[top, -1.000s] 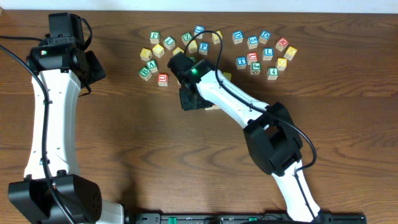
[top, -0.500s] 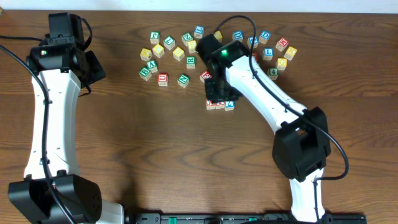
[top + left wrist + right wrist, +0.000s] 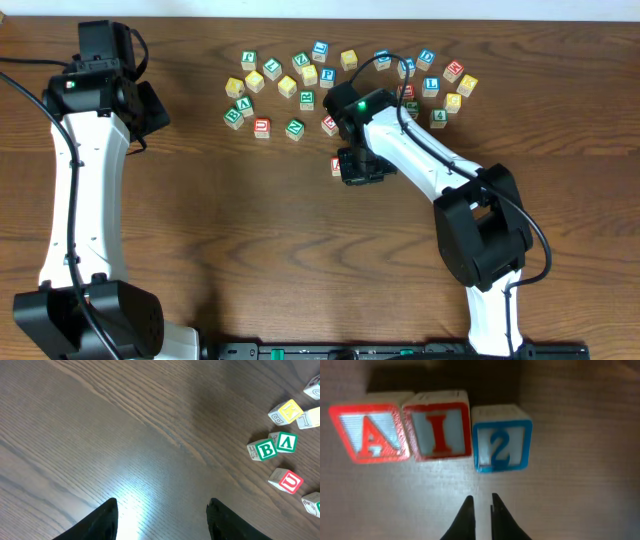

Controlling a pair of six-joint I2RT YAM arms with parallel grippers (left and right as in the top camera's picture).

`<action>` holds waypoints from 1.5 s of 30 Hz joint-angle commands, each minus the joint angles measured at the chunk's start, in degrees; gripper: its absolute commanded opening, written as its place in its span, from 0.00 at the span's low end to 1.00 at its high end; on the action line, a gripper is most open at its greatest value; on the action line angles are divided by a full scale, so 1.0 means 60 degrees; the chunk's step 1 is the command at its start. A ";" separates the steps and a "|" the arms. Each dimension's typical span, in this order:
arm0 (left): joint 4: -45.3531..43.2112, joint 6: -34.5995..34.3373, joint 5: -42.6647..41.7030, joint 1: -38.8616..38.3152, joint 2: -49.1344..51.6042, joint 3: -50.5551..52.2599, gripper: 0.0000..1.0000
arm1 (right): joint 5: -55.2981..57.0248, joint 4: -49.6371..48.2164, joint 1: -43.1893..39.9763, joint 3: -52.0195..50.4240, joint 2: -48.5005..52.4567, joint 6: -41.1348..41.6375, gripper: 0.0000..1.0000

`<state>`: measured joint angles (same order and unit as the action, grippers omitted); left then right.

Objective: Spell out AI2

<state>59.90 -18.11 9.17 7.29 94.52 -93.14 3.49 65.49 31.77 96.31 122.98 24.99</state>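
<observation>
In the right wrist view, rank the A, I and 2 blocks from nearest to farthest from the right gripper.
From the right gripper:
1. 2 block, just above the fingertips, slightly right.
2. I block, middle of the row, up-left.
3. A block, picture's far left end.

Overhead view evenly lit and sharp; my left wrist view carries white glare on the table (image 3: 131, 510) at the lower edge; my right wrist view is dim and soft, with the blocks (image 3: 437, 430) shadowed above.
</observation>
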 commanded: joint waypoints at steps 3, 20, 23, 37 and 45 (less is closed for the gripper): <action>0.0040 0.0080 0.0055 -0.0004 0.0106 -0.0138 0.56 | 0.0441 -0.0590 -0.0015 -0.0616 0.0033 -0.0331 0.04; 0.0007 0.0084 0.0055 -0.0004 0.0106 -0.0138 0.56 | 0.0433 -0.1683 -0.0066 -0.0871 0.0033 -0.0718 0.05; 0.0007 0.0084 0.0055 -0.0004 0.0106 -0.0138 0.56 | 0.0368 -0.1661 -0.0095 -0.0849 0.0018 -0.0827 0.02; 0.0007 0.0080 0.0055 -0.0004 0.0106 -0.0138 0.56 | 0.0339 -0.1086 -0.1300 -0.0576 -0.1464 -0.0135 0.01; 0.0015 0.0076 0.0051 -0.0004 0.0106 -0.0138 0.56 | -0.0408 -0.1781 -0.1654 -0.0579 -0.0288 -0.0135 0.01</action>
<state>59.83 -18.11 9.19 7.29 94.52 -93.14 4.23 56.07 21.45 92.77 117.69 23.22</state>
